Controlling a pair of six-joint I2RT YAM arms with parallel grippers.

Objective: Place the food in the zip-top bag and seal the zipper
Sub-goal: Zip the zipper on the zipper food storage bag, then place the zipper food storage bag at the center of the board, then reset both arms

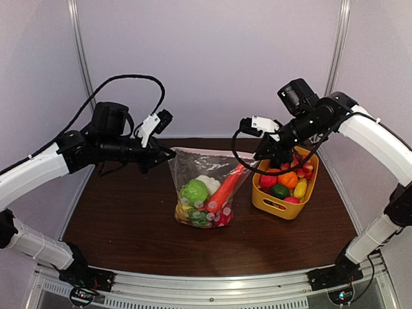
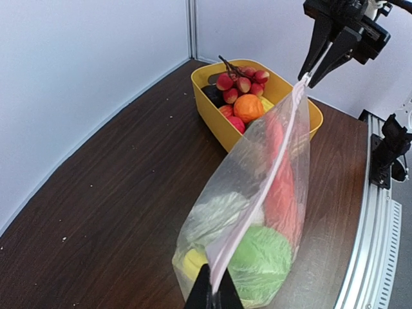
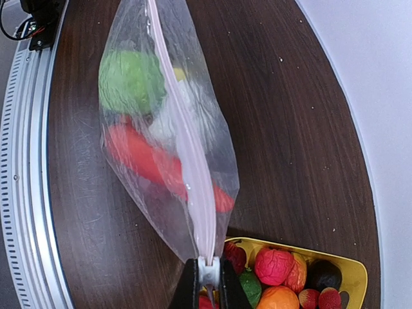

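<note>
while left hand (image 1: 171, 153) and right hand (image 1: 262, 156) pinch the zip-top bag (image 1: 205, 168), a basket (image 1: 273, 205) — yellow — sits beside.

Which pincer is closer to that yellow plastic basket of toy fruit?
Right. The right pincer pinches one corner of the clear plastic bag right by the yellow plastic basket; the left pincer grips the opposite corner, across the bag.

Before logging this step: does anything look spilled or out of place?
Nothing stands out. The left gripper and right gripper pinch the zip-top bag at its zipper ends, the food is inside, the yellow basket stands upright.
</note>
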